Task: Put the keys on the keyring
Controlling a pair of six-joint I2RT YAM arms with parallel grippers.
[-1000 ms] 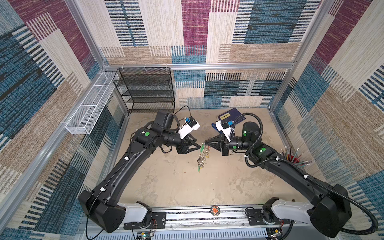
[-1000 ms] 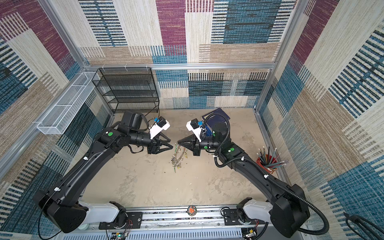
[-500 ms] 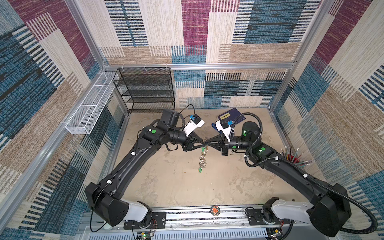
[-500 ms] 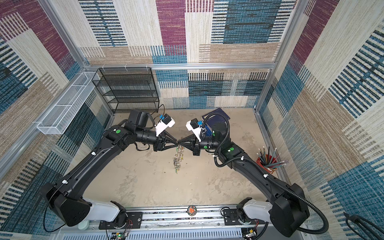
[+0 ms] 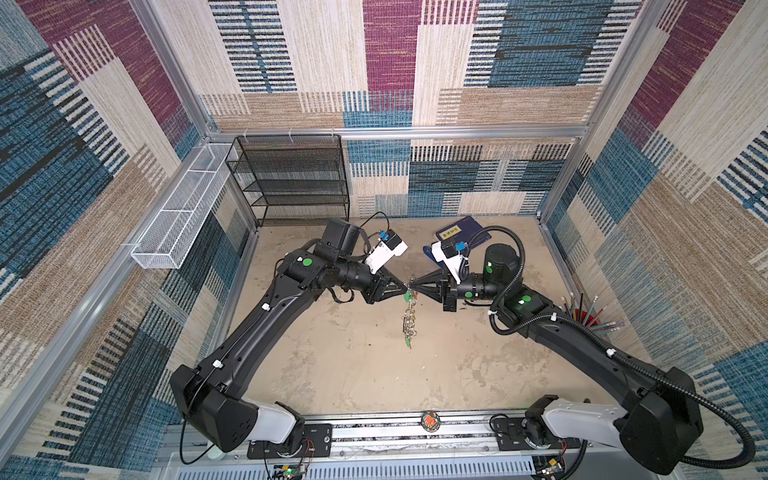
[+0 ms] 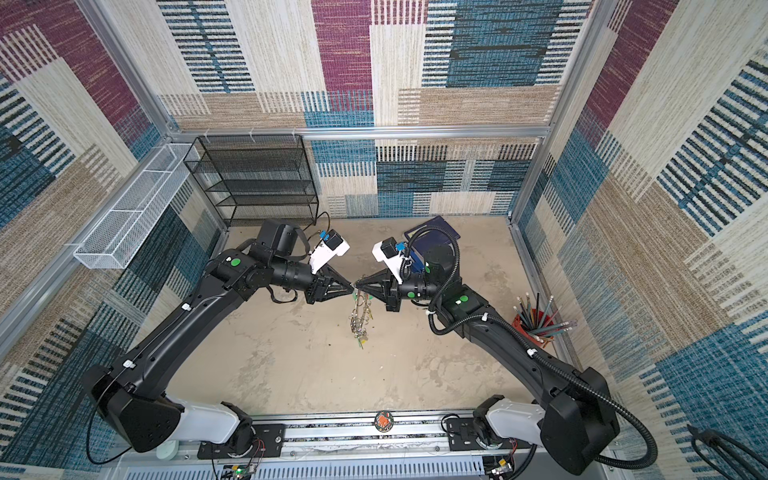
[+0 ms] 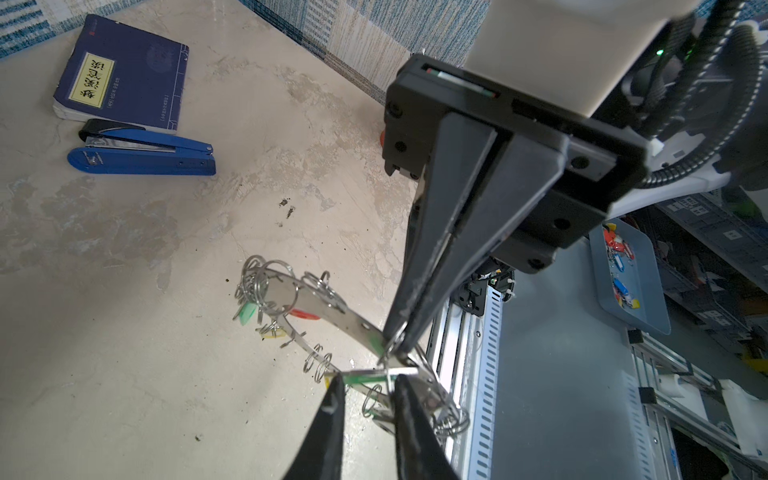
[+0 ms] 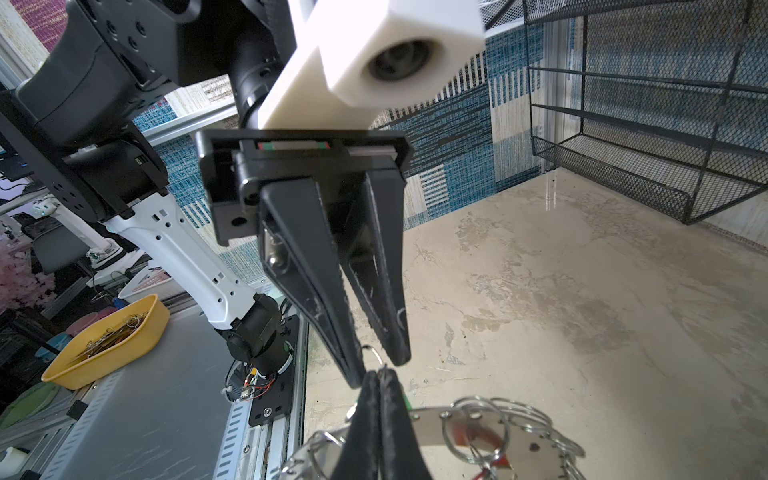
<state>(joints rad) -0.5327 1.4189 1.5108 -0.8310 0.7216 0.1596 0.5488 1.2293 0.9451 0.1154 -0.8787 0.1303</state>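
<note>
Mid-air, centre — keyring (image 5: 409, 322) hangs, long axis vertical, pinched by right gripper (image 5: 412, 286); left gripper (image 5: 404, 287) narrowly parted.

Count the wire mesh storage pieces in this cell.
2: a black shelf standing at the back, left of centre, and a white basket hung along the left side. The arms hide neither, and no others show in any view.
</note>
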